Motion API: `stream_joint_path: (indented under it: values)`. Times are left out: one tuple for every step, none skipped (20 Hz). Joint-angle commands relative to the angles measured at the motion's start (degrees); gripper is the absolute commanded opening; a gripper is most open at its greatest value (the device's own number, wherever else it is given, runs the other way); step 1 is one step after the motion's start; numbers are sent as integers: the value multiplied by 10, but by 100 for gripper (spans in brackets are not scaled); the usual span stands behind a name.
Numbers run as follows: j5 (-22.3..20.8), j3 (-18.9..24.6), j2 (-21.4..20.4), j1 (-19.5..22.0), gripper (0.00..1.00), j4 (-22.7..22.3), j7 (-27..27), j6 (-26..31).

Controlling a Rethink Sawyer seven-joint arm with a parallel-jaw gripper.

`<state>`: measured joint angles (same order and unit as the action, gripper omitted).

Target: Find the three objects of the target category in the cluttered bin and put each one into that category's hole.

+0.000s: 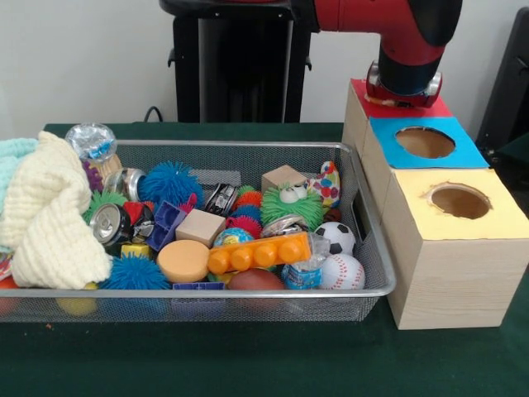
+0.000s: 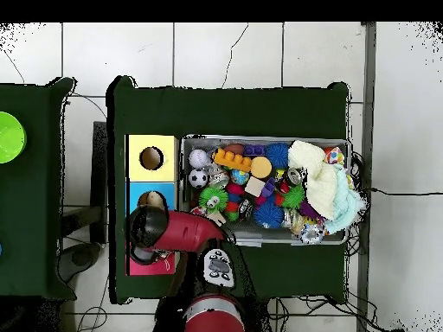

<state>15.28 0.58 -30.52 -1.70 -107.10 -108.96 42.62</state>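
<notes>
The wire mesh bin (image 1: 248,291) is full of mixed toys; it also shows in the overhead view (image 2: 260,138). A green fuzzy toy with two white eyes (image 1: 291,203) lies at the back right of the bin, next to a spotted multicoloured toy animal (image 1: 329,184) that leans on the right wall. The yellow duckling does not show clearly. My gripper (image 1: 403,91) is outside the bin, down in the red-topped box's hole, and the box and the arm's end hide it. In the overhead view the arm's end (image 2: 147,226) covers the boxes' red and blue tops.
Three wooden boxes stand right of the bin: red top, blue top with a hole (image 1: 424,142), yellow top with a hole (image 1: 459,201). A soccer ball (image 1: 335,237), a baseball (image 1: 340,271), an orange brick (image 1: 259,252), a can (image 1: 109,225) and cream knitted cloth (image 1: 50,207) fill the bin.
</notes>
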Motion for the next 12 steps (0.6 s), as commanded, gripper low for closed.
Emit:
stream_joint_path:
  values:
    - [-39, -27, 97, 10, 100, 29, -83, -108]
    - [-39, -30, 88, 9, 100, 29, -84, -98]
    - [-40, -34, 78, 7, 100, 30, -86, -87]
    - [-41, -38, 67, 5, 100, 32, -87, -77]
    - [-46, -46, 49, 2, 100, 39, -86, -51]
    - [-51, -53, 32, -1, 100, 46, -84, -26]
    - [-57, -59, 13, -2, 100, 49, -79, -15]
    - [-63, -64, 0, -3, 100, 48, -75, -23]
    - [-68, -69, -14, -4, 100, 47, -70, -31]
    - [-66, -65, -22, -2, 100, 38, -69, -54]
    - [-72, -65, -29, -1, 100, 36, -63, -74]
    - [-82, -66, -34, -2, 100, 33, -59, -102]
